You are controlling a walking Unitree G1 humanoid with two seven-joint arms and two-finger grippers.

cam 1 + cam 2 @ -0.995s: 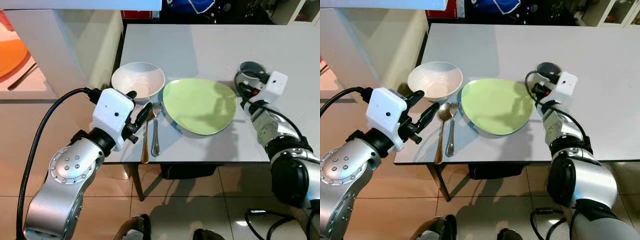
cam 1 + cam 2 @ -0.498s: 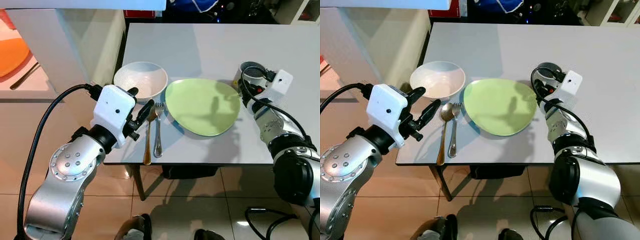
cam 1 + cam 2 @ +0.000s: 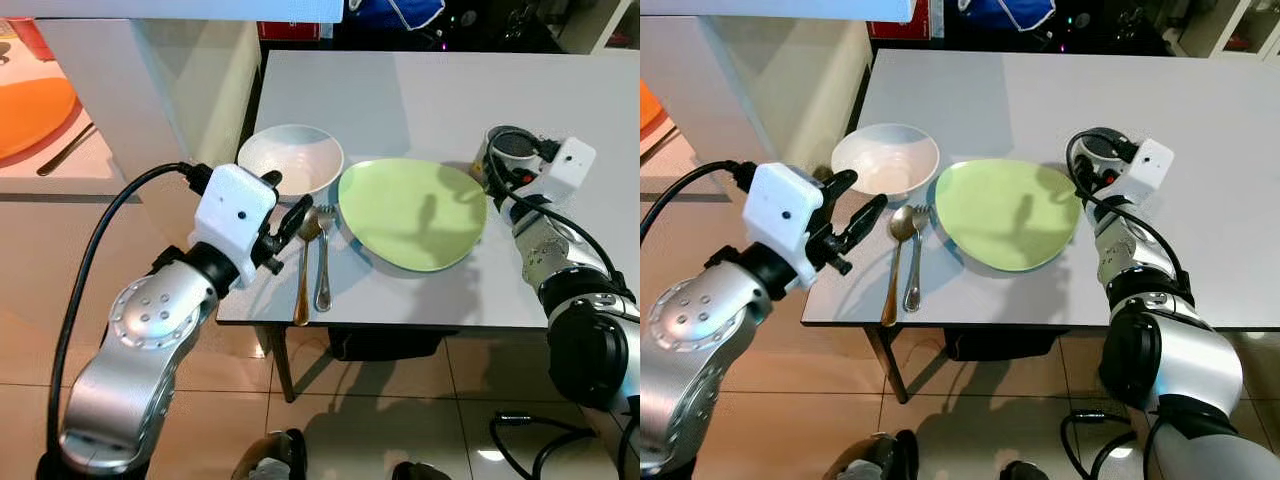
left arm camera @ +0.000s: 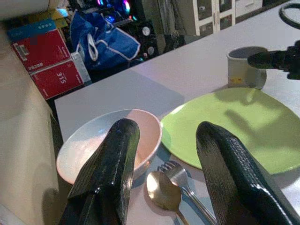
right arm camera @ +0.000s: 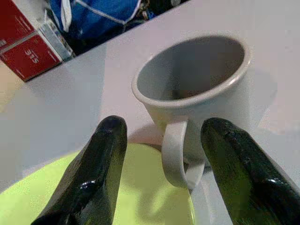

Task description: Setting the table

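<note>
Key relation: the mug [image 5: 199, 93] is found directly ahead of the right claw [image 5: 164, 180], in the upper centre of the right wrist frame, its handle turned toward the claw and lined up with the gap between the two fingers [image 5: 93, 178].
Right claw state: released; the fingers are spread on either side of the handle, and no contact with the mug can be made out.
Nearer arm: the right arm is judged nearer the mug, which stands at centre right of the left eye frame, just beside the right edge of the green plate [image 3: 412, 212].
Left claw: the left claw [image 3: 285, 205] is held released at the counter's [image 3: 400, 90] near left corner, at centre left of the frame, beside the white bowl [image 3: 290, 162] and grasping nothing.
Cutlery: the spoon [image 3: 304, 268] and fork [image 3: 323, 258] are laid side by side between bowl and plate, their long axes running from the counter's near edge toward the far side.
Coming move: a drawing back of the right claw from the mug, leaving it on the table, is judged to be called for.
Views compared: in the right wrist view the handle's alignment is shown; in the head views it is hidden behind the wrist camera housing, while the whole place setting is laid out.
</note>
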